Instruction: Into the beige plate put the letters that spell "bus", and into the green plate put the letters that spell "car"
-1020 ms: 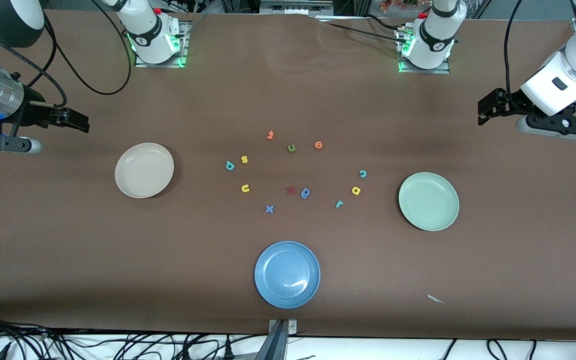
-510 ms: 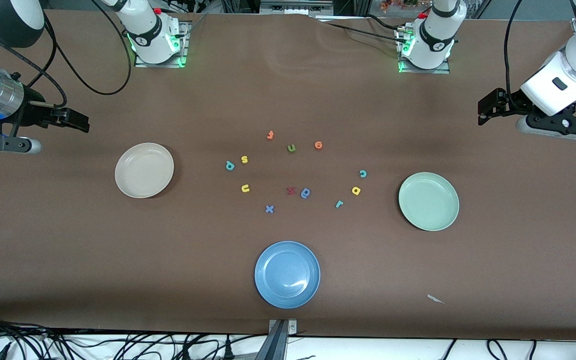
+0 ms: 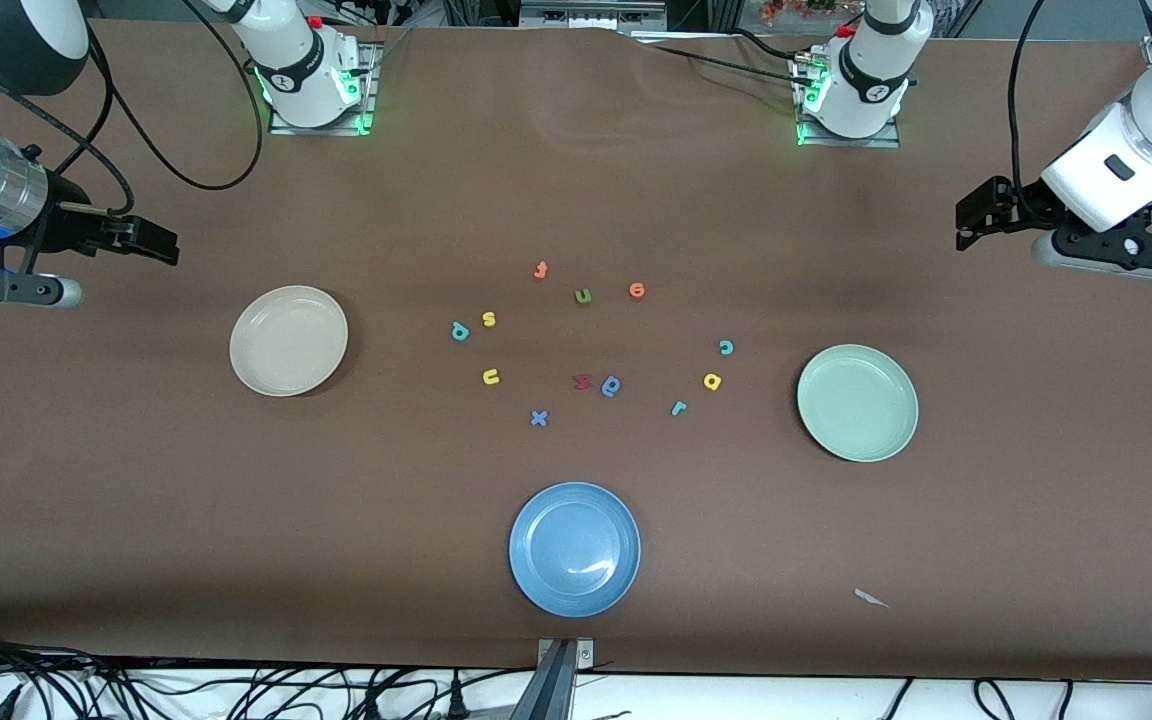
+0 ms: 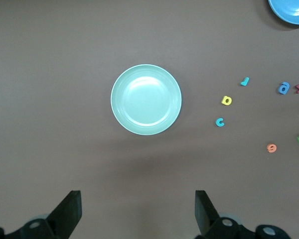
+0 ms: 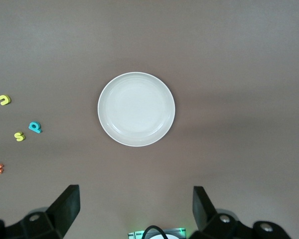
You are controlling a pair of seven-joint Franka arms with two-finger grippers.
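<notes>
The beige plate (image 3: 288, 340) (image 5: 136, 109) lies empty toward the right arm's end, the green plate (image 3: 857, 402) (image 4: 146, 99) empty toward the left arm's end. Between them on the table lie the teal "b" (image 3: 460, 330), yellow "s" (image 3: 488, 319) and yellow "u" (image 3: 490, 376), and nearer the green plate the teal "c" (image 3: 726, 347), yellow "a" (image 3: 712, 381) and teal "r" (image 3: 678, 407). My right gripper (image 3: 164, 245) (image 5: 136, 211) hangs open and empty over bare table by the beige plate. My left gripper (image 3: 966, 218) (image 4: 138, 214) hangs open and empty by the green plate.
A blue plate (image 3: 574, 549) sits nearest the front camera. Other letters lie among the task's: an orange one (image 3: 540, 270), an olive "u" (image 3: 583, 295), an orange "e" (image 3: 637, 290), a red one (image 3: 582, 381), a blue rounded one (image 3: 612, 386) and a blue "x" (image 3: 539, 418). A paper scrap (image 3: 871, 598) lies near the front edge.
</notes>
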